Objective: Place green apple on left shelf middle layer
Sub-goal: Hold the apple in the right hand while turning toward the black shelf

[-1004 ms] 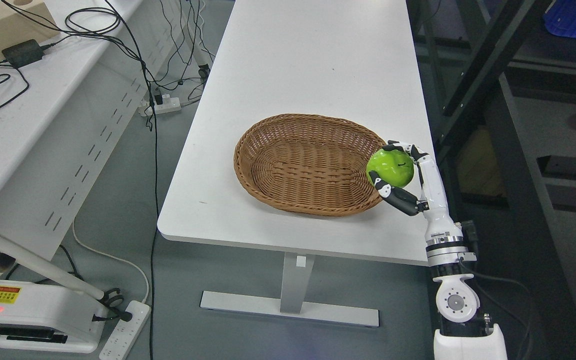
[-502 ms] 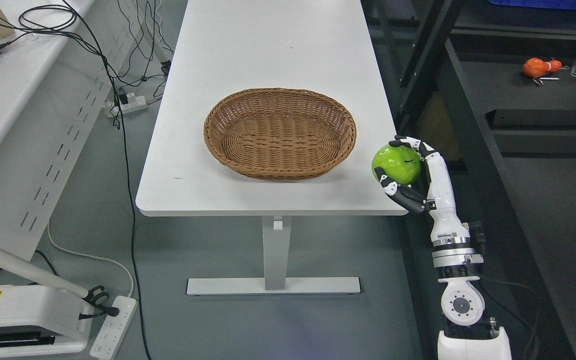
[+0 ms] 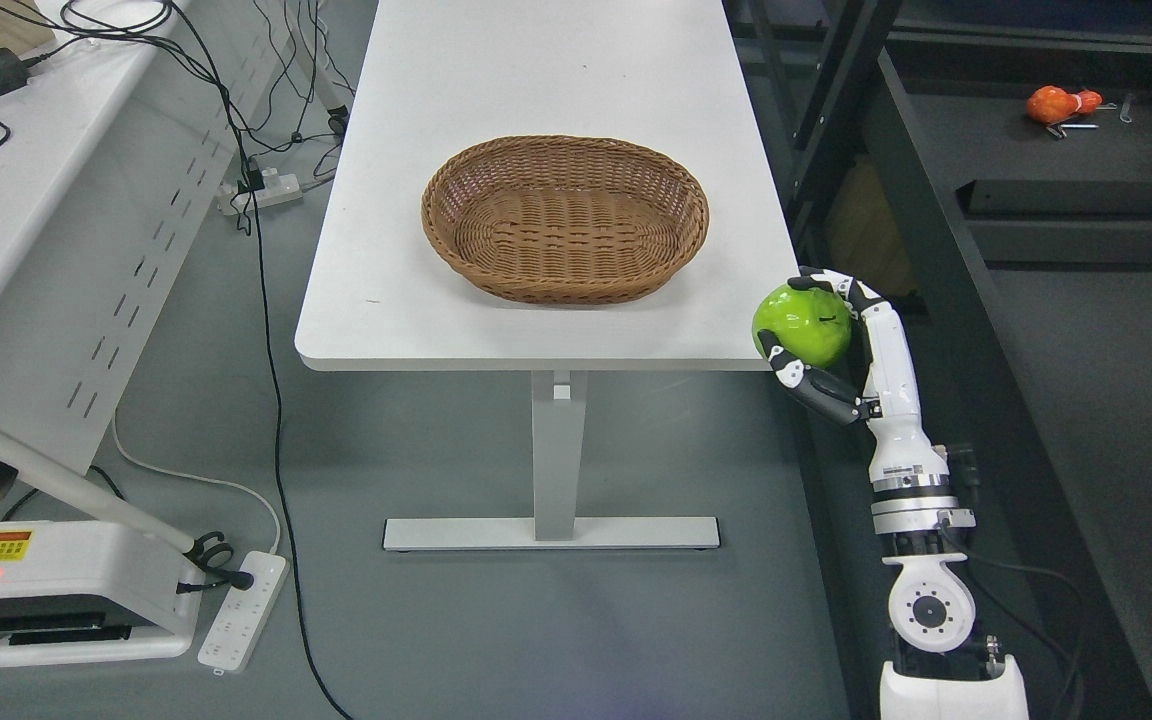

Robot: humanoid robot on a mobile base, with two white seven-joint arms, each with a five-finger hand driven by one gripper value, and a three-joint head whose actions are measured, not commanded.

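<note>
Right hand (image 3: 841, 340) — white and black, arm rising from the lower right edge; fingers (image 3: 816, 283) curl over the top and the thumb presses from below, closed around the green apple (image 3: 802, 324).

Green apple — bright, glossy yellow-green skin with a pale highlight on its upper left; round, so no clear long axis. A short dark stem mark shows on the side facing the palm, pointing right toward the fingers. Position: held in the air just off the right front corner of the table (image 3: 556, 90), overlapping that corner in the head view; whether it touches the edge cannot be told.

Table — white top, long, single grey-white leg on a flat foot.

Basket (image 3: 565, 219) — brown wicker, oval, long axis running left to right; sits on the near part of the table, apart from the apple.

Dark shelving (image 3: 1076, 190) — to the right of the table, carrying a small orange object (image 3: 1054, 104) on its far part.

Power strip (image 3: 242, 624) — white, on the grey floor at lower left, cables plugged in.
</note>
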